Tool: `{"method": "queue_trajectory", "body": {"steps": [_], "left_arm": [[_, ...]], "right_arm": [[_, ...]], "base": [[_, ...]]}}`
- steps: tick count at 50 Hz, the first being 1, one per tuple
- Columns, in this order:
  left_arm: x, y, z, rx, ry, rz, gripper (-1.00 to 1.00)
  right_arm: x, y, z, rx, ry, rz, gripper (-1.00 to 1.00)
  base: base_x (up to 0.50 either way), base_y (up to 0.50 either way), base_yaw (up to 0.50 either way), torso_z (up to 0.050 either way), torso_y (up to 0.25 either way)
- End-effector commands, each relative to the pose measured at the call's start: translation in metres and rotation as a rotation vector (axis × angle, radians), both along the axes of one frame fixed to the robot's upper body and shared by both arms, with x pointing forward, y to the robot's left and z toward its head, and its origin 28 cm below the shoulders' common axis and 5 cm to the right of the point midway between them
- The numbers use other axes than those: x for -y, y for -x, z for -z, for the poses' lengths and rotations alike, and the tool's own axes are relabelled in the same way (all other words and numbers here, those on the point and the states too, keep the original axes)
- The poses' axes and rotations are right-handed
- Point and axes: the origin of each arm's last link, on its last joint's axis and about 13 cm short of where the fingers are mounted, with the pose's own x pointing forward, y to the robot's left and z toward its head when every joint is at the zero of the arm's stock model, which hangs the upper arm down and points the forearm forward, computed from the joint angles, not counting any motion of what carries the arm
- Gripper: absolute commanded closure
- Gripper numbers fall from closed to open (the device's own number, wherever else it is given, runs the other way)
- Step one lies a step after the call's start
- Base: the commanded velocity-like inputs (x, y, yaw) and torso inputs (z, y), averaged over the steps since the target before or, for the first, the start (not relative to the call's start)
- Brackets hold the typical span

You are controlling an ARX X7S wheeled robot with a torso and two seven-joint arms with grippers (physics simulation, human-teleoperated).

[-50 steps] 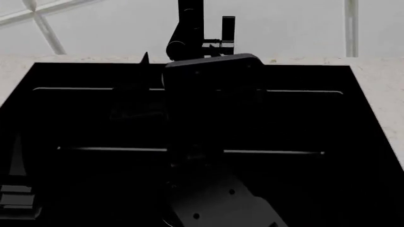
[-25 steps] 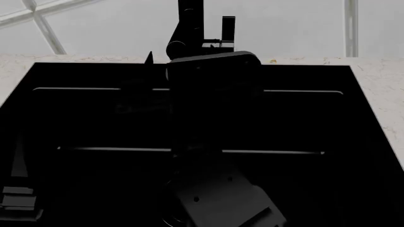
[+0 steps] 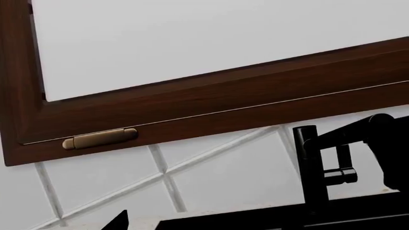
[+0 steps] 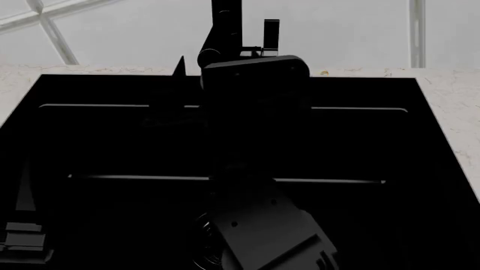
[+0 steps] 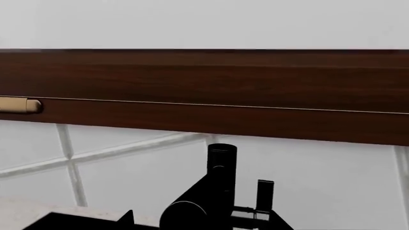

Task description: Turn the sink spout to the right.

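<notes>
The matte black sink spout (image 4: 225, 28) stands at the back of the black sink (image 4: 360, 93), its small upright lever handle (image 4: 271, 31) on its right. Its tubular arm points toward me, and its round end (image 5: 185, 215) fills the bottom of the right wrist view. My right gripper (image 4: 213, 64) reaches across the basin to the spout. It is open, with one fingertip (image 4: 179, 64) left of the arm and the other hidden behind the wrist block. My left gripper (image 4: 26, 191) is open and empty, low at the basin's left. The spout also shows in the left wrist view (image 3: 305, 172).
Pale marble-like counter (image 4: 450, 95) borders the sink. A white tiled wall (image 4: 112, 34) rises behind it, with a dark wooden window frame (image 5: 204, 91) above. The round drain (image 4: 206, 253) is mostly hidden under my right arm.
My right arm has pushed forward toward the spout. Its wrist block and visible fingertip have moved up and slightly right. The left gripper has barely moved.
</notes>
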Motion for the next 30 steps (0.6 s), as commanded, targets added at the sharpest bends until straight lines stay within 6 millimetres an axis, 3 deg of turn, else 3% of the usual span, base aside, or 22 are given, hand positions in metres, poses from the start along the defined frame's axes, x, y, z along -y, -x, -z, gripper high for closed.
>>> {"method": "queue_trajectory", "body": {"steps": [1, 30], "left_arm": [[0.0, 0.0, 0.0, -0.001, 0.0, 0.001, -1.0], [0.001, -0.001, 0.001, -0.006, -0.004, 0.011, -1.0]], "right_arm": [[0.0, -0.003, 0.001, -0.007, 0.006, -0.008, -1.0], [0.0, -0.024, 0.008, 0.002, -0.048, 0.019, -1.0]], "base": [[0.0, 0.0, 0.0, 0.0, 0.0], [0.0, 0.0, 0.0, 0.0, 0.0]]}}
